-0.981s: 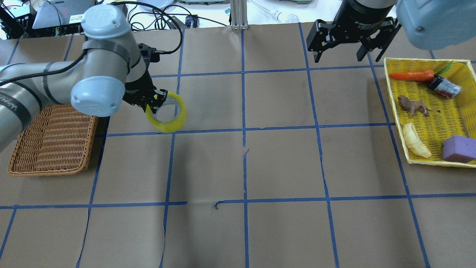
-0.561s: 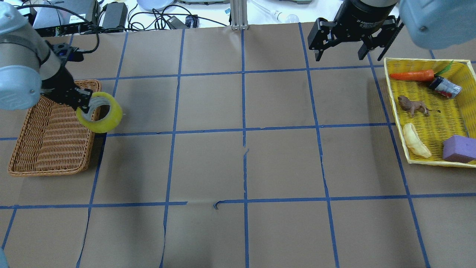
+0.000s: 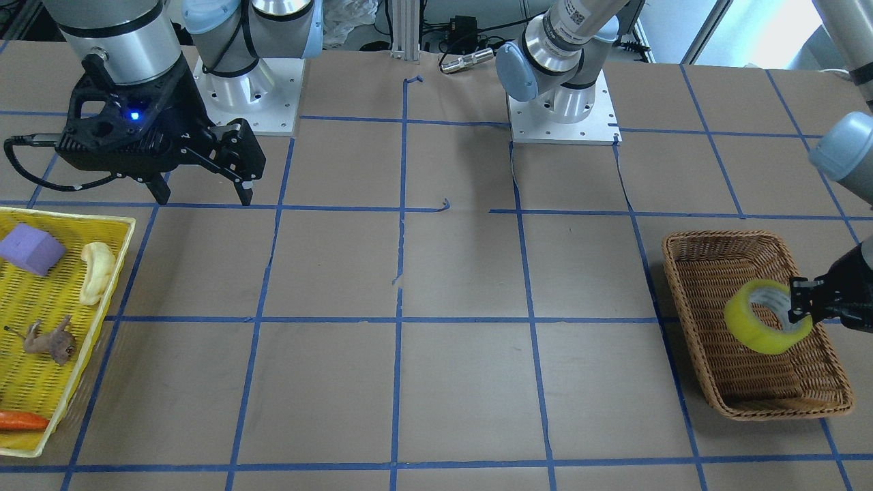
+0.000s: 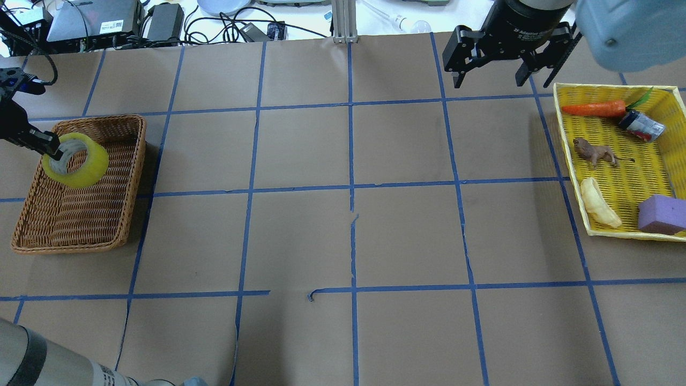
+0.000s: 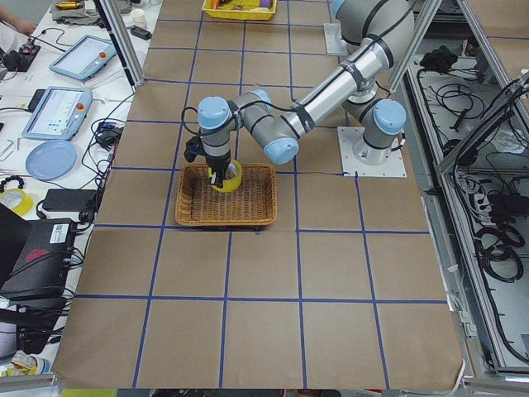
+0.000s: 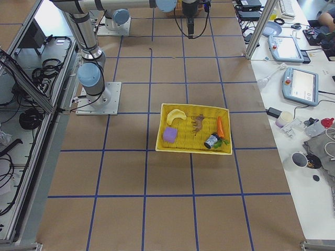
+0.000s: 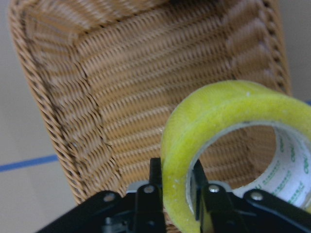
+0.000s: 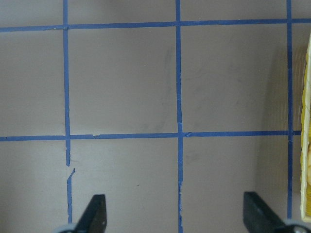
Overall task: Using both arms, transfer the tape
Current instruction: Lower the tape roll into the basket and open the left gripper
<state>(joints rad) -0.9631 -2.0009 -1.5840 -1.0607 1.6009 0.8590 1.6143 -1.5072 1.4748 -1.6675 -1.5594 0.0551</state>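
Observation:
The yellow tape roll [image 4: 76,160] with its whitish core hangs above the brown wicker basket [image 4: 115,214]. My left gripper [image 4: 49,147] is shut on the roll's wall, one finger inside the core. The roll shows in the front view [image 3: 764,318], in the left side view [image 5: 226,176] and close up in the left wrist view [image 7: 228,145], held over the basket's floor [image 7: 126,111]. My right gripper [image 4: 498,69] is open and empty, high above the table near the yellow basket; its fingertips [image 8: 95,213] show spread wide in the right wrist view.
A yellow plastic basket [image 4: 616,177] at the right holds a carrot [image 4: 592,109], a small can [image 4: 642,125], a toy animal [image 4: 594,153], a banana [image 4: 599,202] and a purple block [image 4: 662,213]. Blue tape lines grid the brown table. Cables and devices lie beyond the far edge.
My left arm has swung left with the tape, from beside the wicker basket to over its inside. The right gripper has stayed in place, open.

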